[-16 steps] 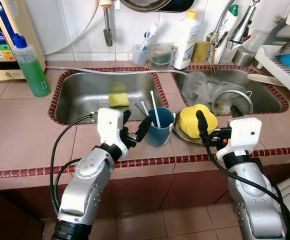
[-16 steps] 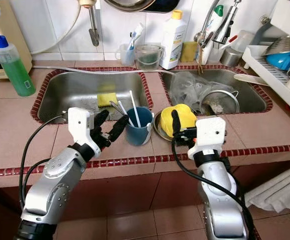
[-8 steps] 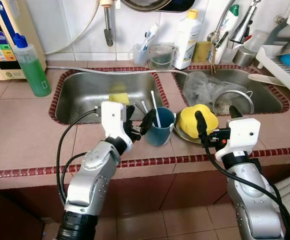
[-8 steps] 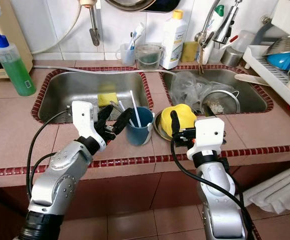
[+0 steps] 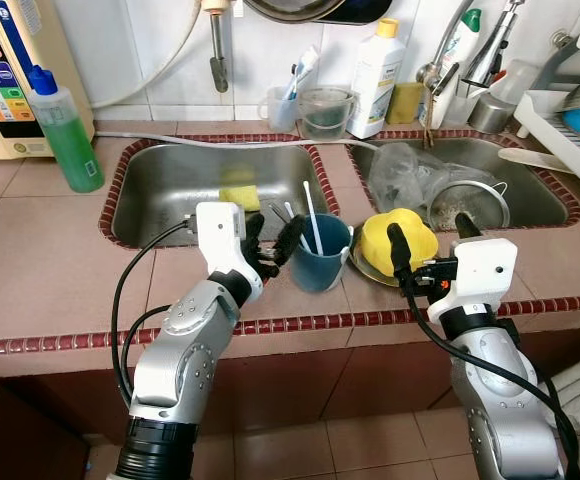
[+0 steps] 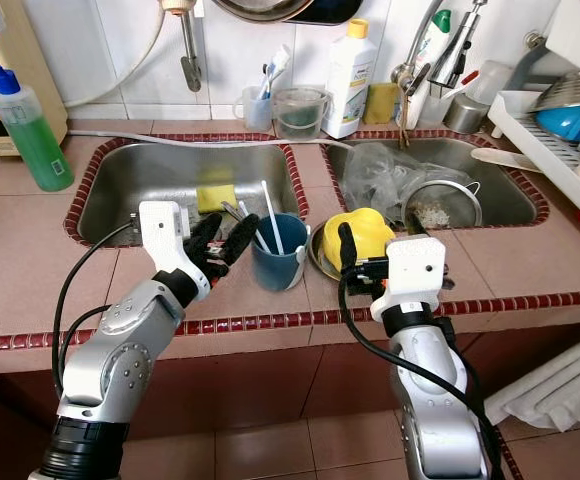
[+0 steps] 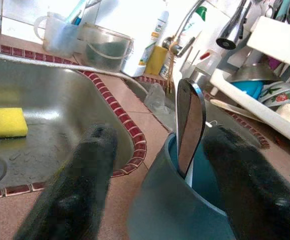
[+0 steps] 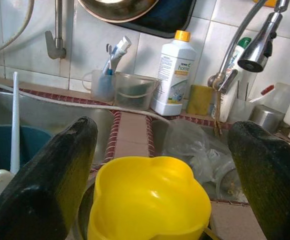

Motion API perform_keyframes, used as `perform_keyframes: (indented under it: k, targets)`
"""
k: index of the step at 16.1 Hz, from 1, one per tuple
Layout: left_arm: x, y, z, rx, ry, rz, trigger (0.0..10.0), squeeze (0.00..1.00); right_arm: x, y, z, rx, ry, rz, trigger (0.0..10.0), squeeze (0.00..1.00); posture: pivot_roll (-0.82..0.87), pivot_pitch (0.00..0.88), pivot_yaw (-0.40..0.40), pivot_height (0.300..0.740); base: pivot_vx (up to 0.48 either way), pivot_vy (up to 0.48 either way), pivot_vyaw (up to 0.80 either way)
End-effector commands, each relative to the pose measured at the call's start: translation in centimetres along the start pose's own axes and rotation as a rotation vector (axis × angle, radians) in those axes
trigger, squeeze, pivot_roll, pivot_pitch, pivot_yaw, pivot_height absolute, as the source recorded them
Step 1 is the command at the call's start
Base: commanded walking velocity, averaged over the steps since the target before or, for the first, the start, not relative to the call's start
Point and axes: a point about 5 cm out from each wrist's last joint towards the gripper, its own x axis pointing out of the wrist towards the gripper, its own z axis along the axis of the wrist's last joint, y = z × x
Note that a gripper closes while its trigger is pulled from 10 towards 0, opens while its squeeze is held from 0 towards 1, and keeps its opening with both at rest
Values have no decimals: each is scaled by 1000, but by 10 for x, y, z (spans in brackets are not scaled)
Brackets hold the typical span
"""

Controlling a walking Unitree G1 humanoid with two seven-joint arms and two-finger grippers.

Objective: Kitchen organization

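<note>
Two sinks ahead of me, set in a tiled counter w/ a red-brown edge trim. My left gripper sits at the counter strip just in front of the left sink, fingers spread wide, right beside the blue cup; from the left wrist cam the cup lies between the two fingers, but I can't tell if either one touches it. Cup stands upright on the counter by the left sink's front right corner, holding a white stick-like utensil and a metal spoon, handles leaning out. Yellow sponge lies in the left sink near the back wall. My right gripper is also wide open, just in front of the yellow flower-shaped bowl, which sits in a metal dish at the front edge of the right sink; right wrist cam shows the bowl between the fingers, no contact I can confirm. Right sink holds a clear plastic bag and a metal strainer. Green soap bottle stands at far left on the counter, white detergent bottle at the back by the faucet, dish rack at far right.
</note>
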Motion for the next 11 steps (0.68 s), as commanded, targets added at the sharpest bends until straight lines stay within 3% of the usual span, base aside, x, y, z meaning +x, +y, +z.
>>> perform_keyframes:
  k: [1, 11]
  targets:
    - [2, -1, 2, -7, 1, -2, 0, 0, -2, 0, 7, -9, -33, -7, 10000, 0, -94, 17, 24, 740, 0, 0, 0]
    - [1, -2, 3, -14, -2, -20, 0, 0, -2, 4, 8, -5, -40, 2, 10000, 0, -98, 13, 24, 740, 0, 0, 0]
